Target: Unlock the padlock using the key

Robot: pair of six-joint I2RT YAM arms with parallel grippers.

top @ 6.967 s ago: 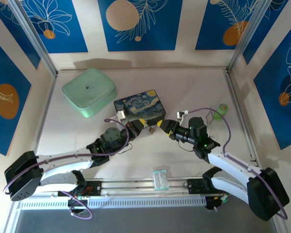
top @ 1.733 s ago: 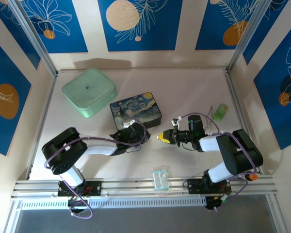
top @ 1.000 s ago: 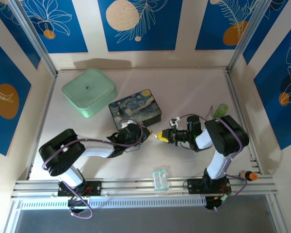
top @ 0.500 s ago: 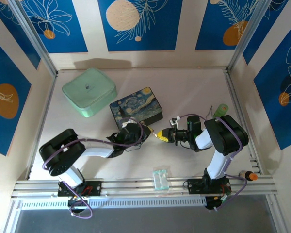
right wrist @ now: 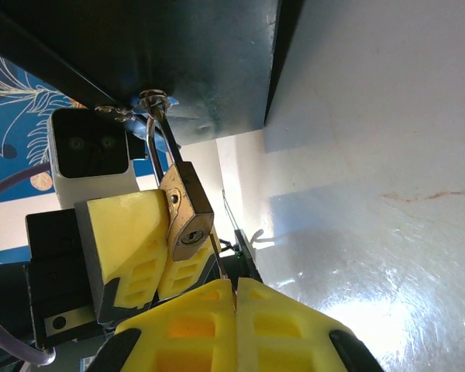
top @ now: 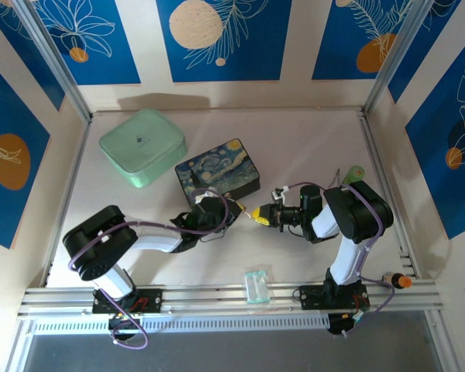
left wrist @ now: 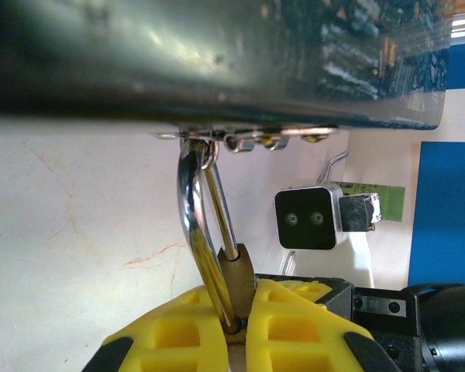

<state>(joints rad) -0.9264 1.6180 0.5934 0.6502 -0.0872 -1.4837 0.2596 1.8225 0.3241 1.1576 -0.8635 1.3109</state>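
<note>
Over the worktop (top: 294, 139), below the starry tin (top: 217, 172) at frame centre, the left tool (left wrist: 240, 318) is closed on the padlock (right wrist: 187, 217) hung from the tin's clasp, while the right tool (right wrist: 234, 298), closed on the key (right wrist: 223, 263), has been edged leftward, so insertion is judged imminent.

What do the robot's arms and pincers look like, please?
The left arm and right arm are white shells with black joints, trailing purple cables. The left pincer and right pincer have blocky yellow fingers with square recesses and black bases.
</note>
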